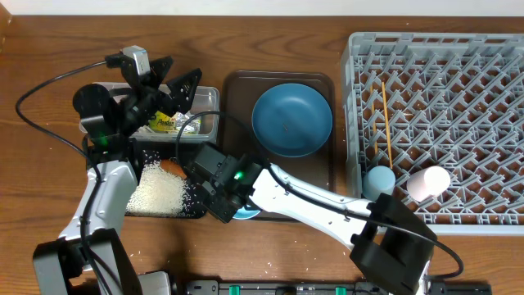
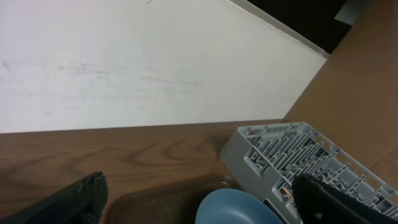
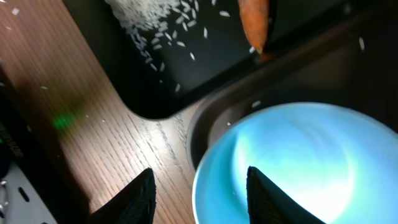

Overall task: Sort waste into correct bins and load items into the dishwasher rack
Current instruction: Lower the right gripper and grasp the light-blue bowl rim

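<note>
The small pale blue bowl point(image 3: 298, 162) sits in a corner of the brown serving tray point(image 3: 323, 62), close against the tray wall. The rounded corner of the black tray point(image 3: 118, 68) lies just beside that wall, so there is little room at the bowl's 10 o'clock. Bare wooden surface point(image 3: 93, 143) opens at its 8 o'clock. The bowl looks glossy, glaring white-blue under the light.

The right end effector point(image 3: 200, 174) hangs over the bowl's rim with its fingers spread. One finger is above the bowl's inside and the other is above the surface outside. Whether either touches cannot be told. An orange carrot point(image 3: 254, 22) and loose white rice point(image 3: 143, 15) lie in the black tray, at the bowl's 12 and 11 o'clock.

Overhead, the left end effector point(image 1: 174, 79), also spread wide and holding nothing, is above the clear tub point(image 1: 211, 106) at the surface's 10 o'clock. A yellow-green packet point(image 1: 164, 123) lies in the tub. The grey rack point(image 1: 458, 74) fills the 3 o'clock side.
</note>
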`<state>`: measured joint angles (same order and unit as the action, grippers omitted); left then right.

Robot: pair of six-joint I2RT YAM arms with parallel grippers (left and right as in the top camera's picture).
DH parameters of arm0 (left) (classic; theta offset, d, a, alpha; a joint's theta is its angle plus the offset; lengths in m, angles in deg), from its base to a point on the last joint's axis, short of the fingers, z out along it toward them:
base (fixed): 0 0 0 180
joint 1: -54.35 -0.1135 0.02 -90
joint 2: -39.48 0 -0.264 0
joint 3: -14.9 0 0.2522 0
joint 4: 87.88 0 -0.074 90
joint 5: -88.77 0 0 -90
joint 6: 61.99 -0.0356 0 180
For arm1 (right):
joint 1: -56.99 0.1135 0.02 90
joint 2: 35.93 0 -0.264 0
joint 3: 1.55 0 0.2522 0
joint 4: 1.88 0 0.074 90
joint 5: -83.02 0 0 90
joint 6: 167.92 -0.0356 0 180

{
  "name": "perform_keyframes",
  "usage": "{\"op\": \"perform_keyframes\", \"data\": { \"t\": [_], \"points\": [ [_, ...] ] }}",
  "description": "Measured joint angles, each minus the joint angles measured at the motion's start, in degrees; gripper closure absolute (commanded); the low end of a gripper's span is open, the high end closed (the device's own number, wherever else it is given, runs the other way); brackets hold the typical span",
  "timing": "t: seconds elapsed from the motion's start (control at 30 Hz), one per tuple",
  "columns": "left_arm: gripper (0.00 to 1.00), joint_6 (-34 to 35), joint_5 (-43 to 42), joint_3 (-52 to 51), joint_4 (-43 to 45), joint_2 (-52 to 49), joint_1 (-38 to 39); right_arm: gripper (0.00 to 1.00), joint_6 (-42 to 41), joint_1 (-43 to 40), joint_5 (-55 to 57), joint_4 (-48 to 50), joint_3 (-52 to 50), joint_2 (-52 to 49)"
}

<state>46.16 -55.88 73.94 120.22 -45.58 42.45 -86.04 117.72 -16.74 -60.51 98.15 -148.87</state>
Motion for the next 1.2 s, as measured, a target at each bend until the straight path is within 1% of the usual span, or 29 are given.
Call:
{"op": "perform_keyframes", "data": {
  "t": [0.47, 0.7, 0.83, 0.93, 1.1, 1.2],
  "points": [
    [0.03, 0.0, 0.0, 0.0, 0.0, 0.0, 0.0, 0.58, -0.5, 0.1, 0.5, -0.3, -1.3, -0.1],
    [0.04, 0.0, 0.0, 0.0, 0.0, 0.0, 0.0, 0.59, -0.5, 0.1, 0.6, 2.3, -3.7, -0.1],
    [0.04, 0.0, 0.0, 0.0, 0.0, 0.0, 0.0, 0.64, -0.6, 0.1, 0.6, 2.7, -5.5, -0.1],
    [0.04, 0.0, 0.0, 0.0, 0.0, 0.0, 0.0, 0.76, -0.6, 0.1, 0.6, 2.9, -5.7, -0.1],
    [0.04, 0.0, 0.0, 0.0, 0.0, 0.0, 0.0, 0.79, -0.9, 0.1, 0.6, 3.1, -5.7, -0.1],
    [0.04, 0.0, 0.0, 0.0, 0.0, 0.0, 0.0, 0.79, -0.9, 0.4, 0.7, 3.1, -5.8, -0.1]
  ]
}}
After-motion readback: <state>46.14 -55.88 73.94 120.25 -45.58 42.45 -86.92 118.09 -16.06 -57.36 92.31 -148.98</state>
